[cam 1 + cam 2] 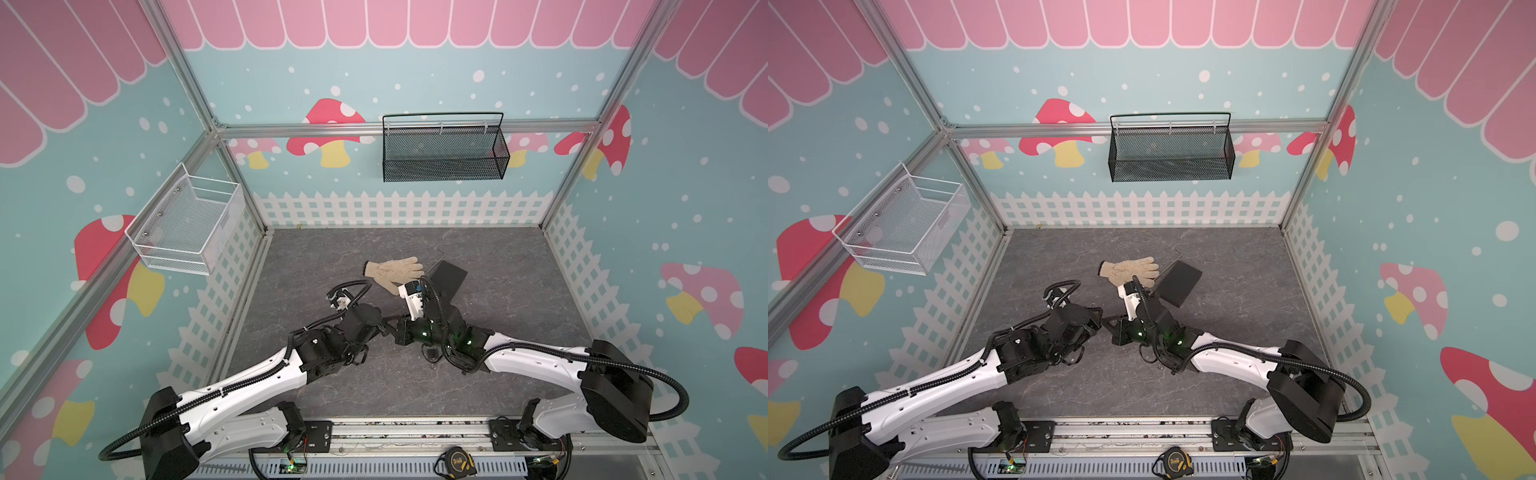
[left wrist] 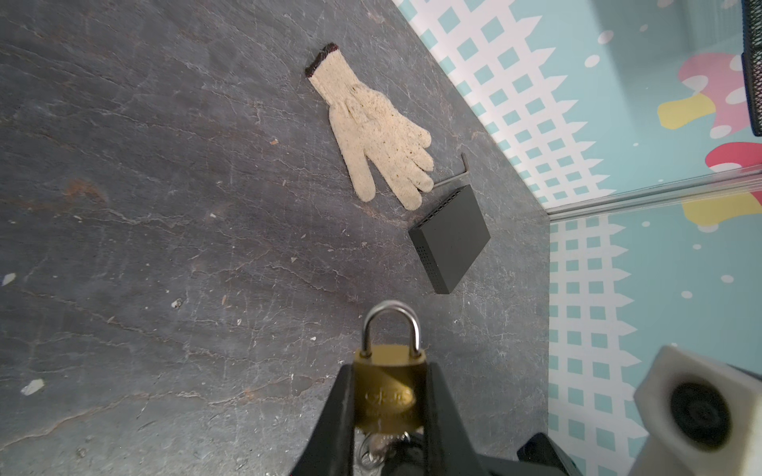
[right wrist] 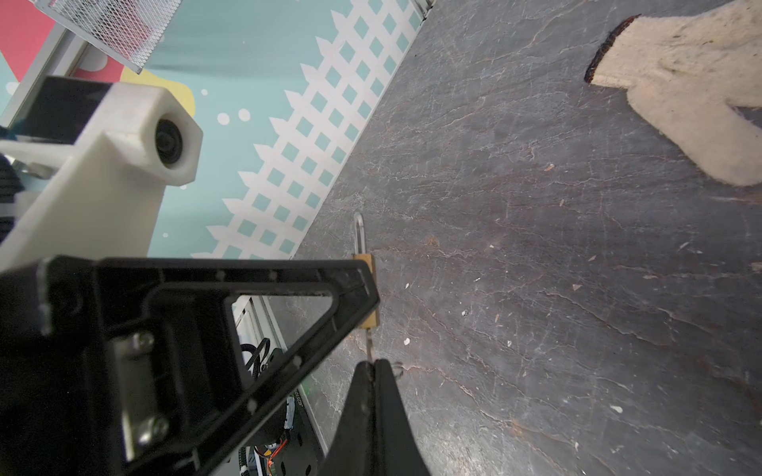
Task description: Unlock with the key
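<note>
The two arms meet over the front middle of the grey stone-patterned tabletop (image 2: 165, 247). The left gripper (image 2: 389, 371) has its black fingers clamped on both flanks of the brass padlock with the steel shackle (image 2: 389, 391), holding it up off the surface. The shackle (image 2: 391, 325) sits closed, with both legs down in the body, so the lock looks locked.

At the other end, the right gripper (image 3: 374, 364) has its jaws pressed together on the small silver key (image 3: 368, 344). The key's thin blade runs straight up into the underside of the padlock. Its ring pokes out beside the fingertips.

This looks like the turning step: the key appears to be in the keyway and the lock has not yet sprung. The next move calls for the right gripper to open and let go of the key, then close again, while the left holds the body firm. Any sideways drag could bind or bend the blade.

Farther back lie a beige knit glove (image 2: 379, 132), a flat black box (image 2: 453, 239) and a dark hex key (image 2: 459, 173), all well clear of the action.
</note>
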Robot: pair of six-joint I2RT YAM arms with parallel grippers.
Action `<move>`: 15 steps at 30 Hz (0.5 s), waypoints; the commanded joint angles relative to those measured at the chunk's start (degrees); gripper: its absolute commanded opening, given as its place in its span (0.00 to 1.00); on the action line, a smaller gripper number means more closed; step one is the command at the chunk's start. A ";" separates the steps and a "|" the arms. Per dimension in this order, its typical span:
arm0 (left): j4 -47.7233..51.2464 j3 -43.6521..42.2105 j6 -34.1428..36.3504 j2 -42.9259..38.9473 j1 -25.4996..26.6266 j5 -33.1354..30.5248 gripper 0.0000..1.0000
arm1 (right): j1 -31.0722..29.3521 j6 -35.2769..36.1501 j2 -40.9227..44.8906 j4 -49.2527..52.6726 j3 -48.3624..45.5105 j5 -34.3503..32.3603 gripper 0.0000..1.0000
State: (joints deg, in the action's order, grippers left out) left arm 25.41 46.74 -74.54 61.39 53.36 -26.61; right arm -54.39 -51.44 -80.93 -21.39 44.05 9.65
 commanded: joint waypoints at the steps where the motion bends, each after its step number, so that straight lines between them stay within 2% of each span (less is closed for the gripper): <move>1: -2.07 0.54 0.49 -0.65 2.97 5.85 0.00 | 0.60 0.43 1.83 -4.44 0.14 -2.68 0.00; 4: -2.12 0.88 1.15 -0.96 2.82 3.28 0.00 | 0.60 1.40 3.00 -1.79 -0.46 -0.90 0.01; 10: -3.14 0.76 2.06 -1.59 2.18 -1.32 0.00 | 0.62 2.63 5.91 3.49 -1.19 1.86 0.13; 15: -5.03 0.02 2.82 -2.40 1.66 -3.45 0.00 | 1.31 -1.14 8.00 4.07 -2.04 6.90 0.23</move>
State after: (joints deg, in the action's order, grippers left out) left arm 22.55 46.74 -72.79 60.20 55.27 -27.68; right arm -53.58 -50.37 -74.35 -17.91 42.72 12.73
